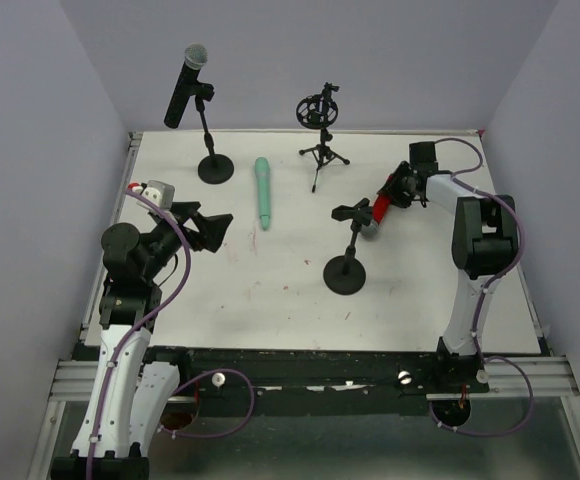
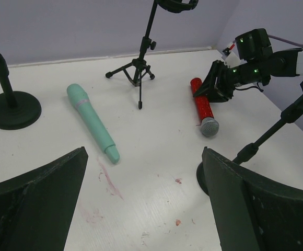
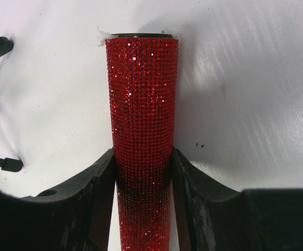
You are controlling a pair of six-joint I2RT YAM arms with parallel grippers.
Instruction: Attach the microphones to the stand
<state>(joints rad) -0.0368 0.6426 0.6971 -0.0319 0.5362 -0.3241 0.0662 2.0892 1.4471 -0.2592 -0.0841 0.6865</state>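
Ahead of the left claw (image 2: 144,151) you have the white tabletop (image 2: 52,141). A faint pink smear (image 2: 111,184) lies just in front of the claw's opening, and two small red flecks (image 2: 178,181) lie toward its right side. Around the right claw (image 3: 142,154) the same painted surface shows brush streaks, with a pair of tiny dark specks (image 3: 199,145) just to that claw's right. Pale lavender walls (image 1: 390,50) close you in beyond and to the outer side of both claws, and a silver rail frame (image 1: 310,385) runs along the near edge behind them.
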